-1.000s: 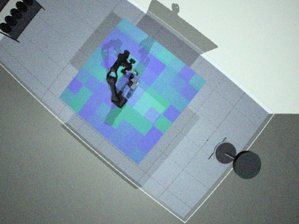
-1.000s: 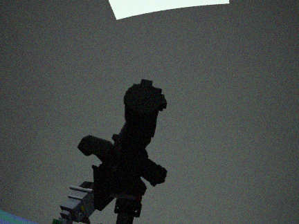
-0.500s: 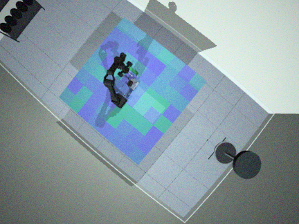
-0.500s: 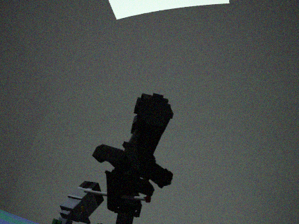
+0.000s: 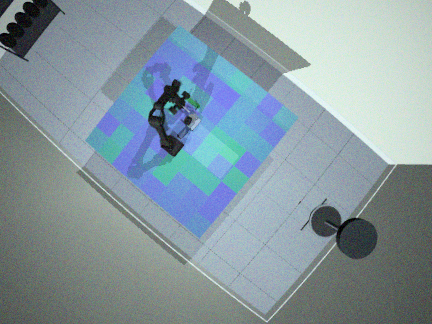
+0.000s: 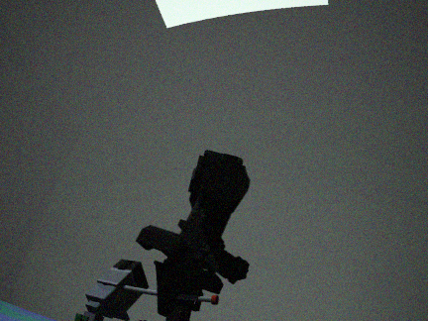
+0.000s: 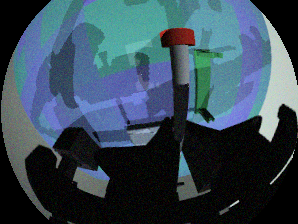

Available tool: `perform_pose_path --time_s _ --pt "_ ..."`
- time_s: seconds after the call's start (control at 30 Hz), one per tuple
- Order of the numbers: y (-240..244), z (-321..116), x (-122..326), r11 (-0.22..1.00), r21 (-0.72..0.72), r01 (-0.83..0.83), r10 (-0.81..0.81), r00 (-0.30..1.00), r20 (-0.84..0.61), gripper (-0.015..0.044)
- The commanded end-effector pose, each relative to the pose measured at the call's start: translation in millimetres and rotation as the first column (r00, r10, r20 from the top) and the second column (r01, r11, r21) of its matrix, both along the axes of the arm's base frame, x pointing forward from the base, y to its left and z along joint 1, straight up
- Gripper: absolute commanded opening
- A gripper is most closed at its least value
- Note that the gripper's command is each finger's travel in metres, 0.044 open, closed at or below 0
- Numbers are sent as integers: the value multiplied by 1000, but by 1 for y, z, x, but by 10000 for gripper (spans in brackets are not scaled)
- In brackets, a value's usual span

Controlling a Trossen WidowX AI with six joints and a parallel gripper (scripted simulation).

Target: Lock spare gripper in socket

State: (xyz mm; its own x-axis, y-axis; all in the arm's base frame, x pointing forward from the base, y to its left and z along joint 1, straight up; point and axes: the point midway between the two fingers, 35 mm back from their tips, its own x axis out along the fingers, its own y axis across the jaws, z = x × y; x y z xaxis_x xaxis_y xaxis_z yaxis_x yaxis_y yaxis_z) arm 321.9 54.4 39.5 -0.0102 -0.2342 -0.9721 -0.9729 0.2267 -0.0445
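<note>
Lock pin (image 6: 141,289) (image 7: 181,65) in a firm pinch, exterior view.
At left, grey stepped block (image 6: 115,289), overlapped by the pin's plain end, contact impossible to tell; next, dark gripper (image 6: 179,299) (image 7: 169,120), fingers closed on the shaft; at right, red cap (image 6: 214,299) (image 7: 178,37), just beyond the fingers.

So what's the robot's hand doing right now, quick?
The hand: closed, holding the pin with the red end.
</note>
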Motion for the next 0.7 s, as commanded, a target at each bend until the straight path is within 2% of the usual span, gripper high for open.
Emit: perform_pose_path --time_s 0.0,0.13,0.67 --pt "0 -21 -3 1000 1 5 -5 1000 -15 0" --pt "0 -33 -4 1000 1 8 -8 1000 -11 0" --pt "-10 -31 -7 1000 1 9 -9 1000 -11 0"
